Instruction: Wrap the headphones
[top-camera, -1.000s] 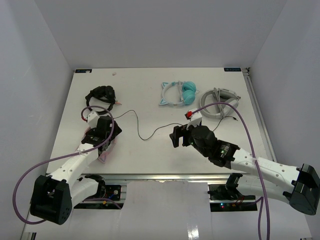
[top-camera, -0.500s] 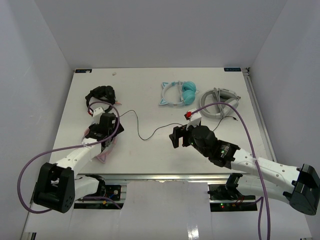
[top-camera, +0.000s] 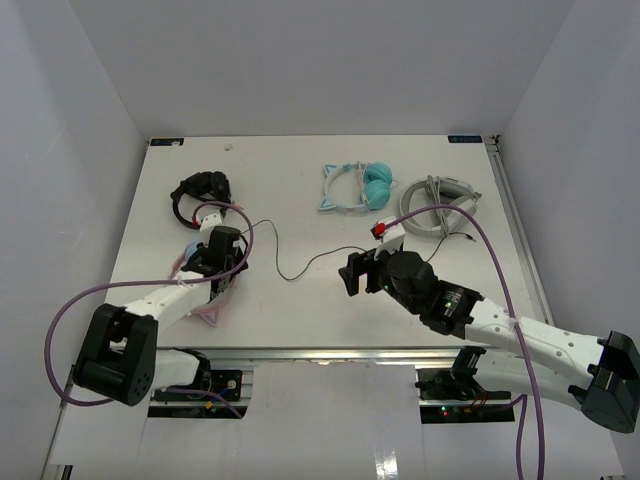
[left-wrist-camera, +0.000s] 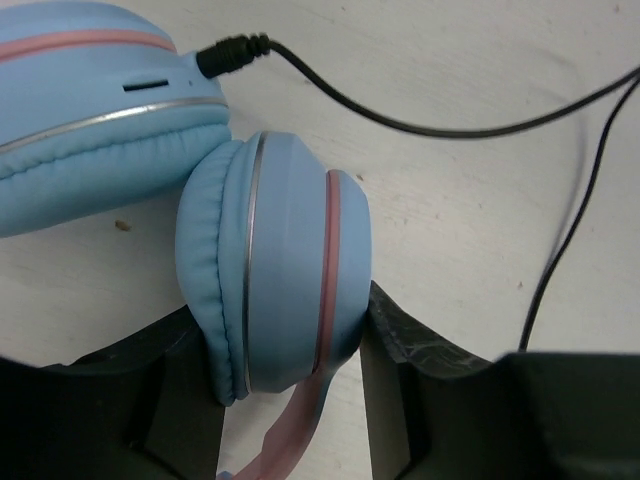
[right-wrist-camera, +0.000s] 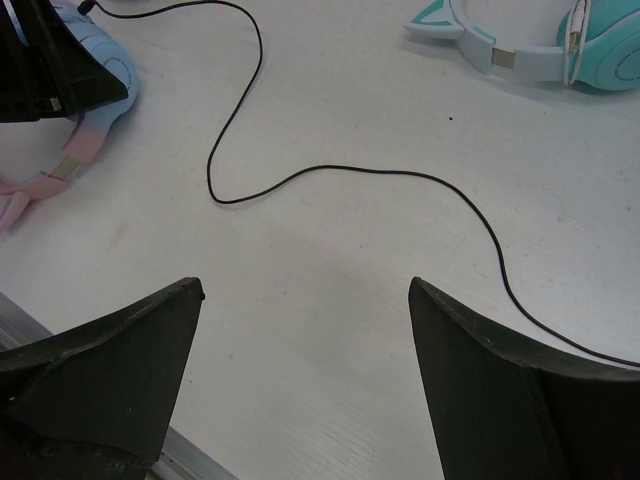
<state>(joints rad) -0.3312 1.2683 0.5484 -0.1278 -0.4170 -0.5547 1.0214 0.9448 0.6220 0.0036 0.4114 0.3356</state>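
**Left jaws on an ear cup, right jaws wide over the cable**

My left jaws are clenched on the headphones (left-wrist-camera: 285, 270). One light blue ear cup stands on edge between my two fingers, cushion against one finger and pink-striped shell against the other. The pink band runs down out of it towards my wrist. The second cup (left-wrist-camera: 90, 100) lies just beside the first, touching it at the cushion, with the black plug (left-wrist-camera: 230, 55) seated in its rim. The whole set sits on the left side of the bench (top-camera: 300, 165), nearer the front rail than the far edge, and apart from the left edge.

From the plug the cable (right-wrist-camera: 350, 170) trails right across the white surface in loose curves and passes under my right arm. My right jaws are released, fingers spread wide, with nothing between them. They hang above the middle of the bench, with the cable lying ahead of them and not touching them. The front rail shows just below my right fingers.

Bare bench lies between my two arms, crossed only by the cable. Farther back sit the black headphones (top-camera: 205, 187) beyond my left wrist, the teal headphones (top-camera: 360, 185) at centre, and the grey-white headphones (top-camera: 440, 205) near the right edge.
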